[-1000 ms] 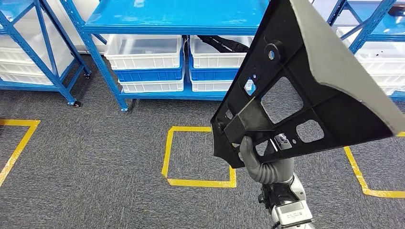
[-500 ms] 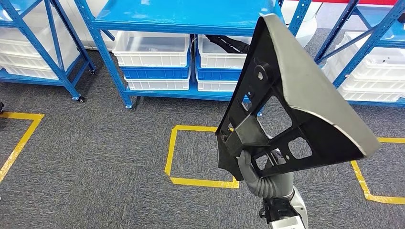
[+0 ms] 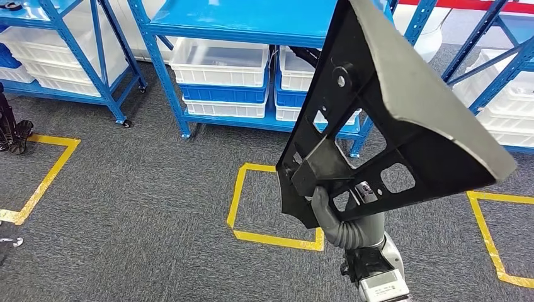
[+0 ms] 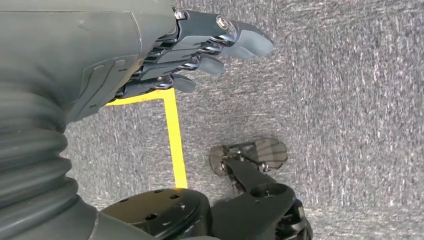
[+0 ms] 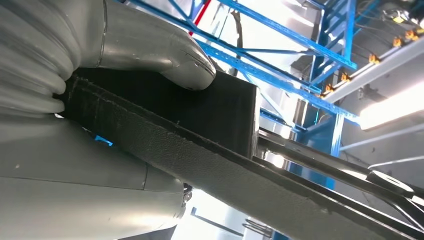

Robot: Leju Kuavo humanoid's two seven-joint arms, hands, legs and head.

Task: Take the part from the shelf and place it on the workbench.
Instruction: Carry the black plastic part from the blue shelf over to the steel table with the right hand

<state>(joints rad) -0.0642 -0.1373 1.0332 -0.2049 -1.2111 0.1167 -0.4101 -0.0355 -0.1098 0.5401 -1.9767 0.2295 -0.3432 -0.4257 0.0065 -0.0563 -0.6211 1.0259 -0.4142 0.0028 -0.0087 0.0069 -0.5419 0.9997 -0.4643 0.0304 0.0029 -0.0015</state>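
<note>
Whole head view shifts since earlier frames: shelf (image 3: 252, 25) slides right, camera turning, robot walking. Right hand (image 3: 340, 220) keeps firm grip on black part (image 3: 384, 126), raised upright. Left hand (image 4: 200, 50) hangs empty, fingers loosely extended. Carry phase; workbench unseen.

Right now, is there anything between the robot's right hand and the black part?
No. The right hand already grips the black part at its lower corner, thumb pressed on it. No workbench is visible, so that path cannot be judged.
</note>
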